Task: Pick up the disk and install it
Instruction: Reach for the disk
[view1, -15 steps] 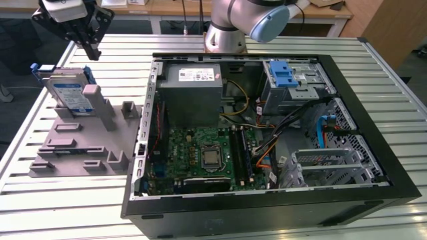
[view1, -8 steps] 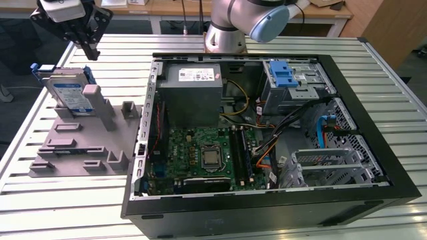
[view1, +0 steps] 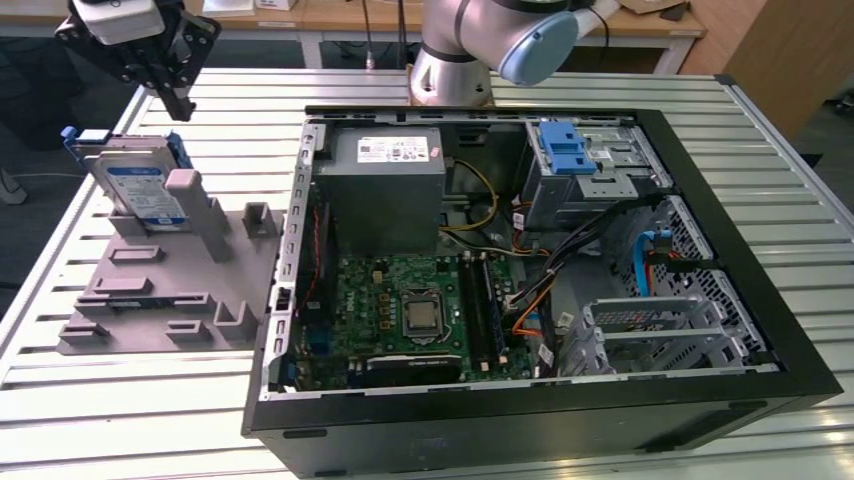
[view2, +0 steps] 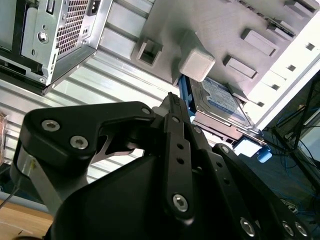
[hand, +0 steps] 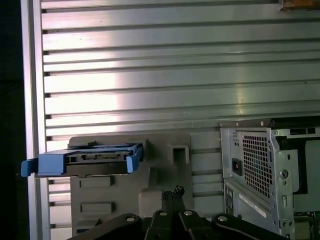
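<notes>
The disk (view1: 139, 188) stands on edge in a slot of the grey holder (view1: 160, 290) at the exterior view's left, its blue-and-white label showing and a blue bracket around it. My gripper (view1: 176, 104) hangs above and behind it, apart from it, fingers shut with nothing between them. In the first wrist view the disk (hand: 95, 159) shows edge-on past the gripper (hand: 175, 192). In the second wrist view the gripper (view2: 173, 102) points toward the disk (view2: 220, 100) beside a grey post of the holder.
An open black computer case (view1: 747, 215) lies to the exterior view's right of the holder, with a grey power supply box (view1: 387, 185), a motherboard (view1: 407, 310) and a silver cage with a blue latch (view1: 577, 152). The slatted metal table (view1: 134, 400) carries everything.
</notes>
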